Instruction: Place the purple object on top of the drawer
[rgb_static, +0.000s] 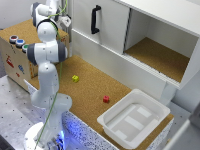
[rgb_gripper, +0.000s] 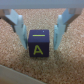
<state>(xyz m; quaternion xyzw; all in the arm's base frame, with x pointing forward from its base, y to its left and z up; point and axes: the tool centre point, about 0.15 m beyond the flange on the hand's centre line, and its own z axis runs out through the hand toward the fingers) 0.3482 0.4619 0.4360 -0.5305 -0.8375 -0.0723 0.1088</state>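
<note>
In the wrist view the purple object (rgb_gripper: 39, 42), a small dark purple block with a yellow letter A, rests on a cork surface. My gripper (rgb_gripper: 40, 46) is open, with one finger on each side of the block and a narrow gap at both sides. In the exterior view my gripper (rgb_static: 64, 23) is over cork at the back, next to the white cabinet. The block itself is hidden there. The drawer (rgb_static: 17, 55), a cork-topped box with round buttons (rgb_static: 18, 41), stands at the exterior view's left.
A yellow block (rgb_static: 75, 78) and a red block (rgb_static: 106, 99) lie on the cork table. A white tub (rgb_static: 134, 119) stands at the front right. A big white cabinet (rgb_static: 107, 25) with a black handle and an open compartment is behind.
</note>
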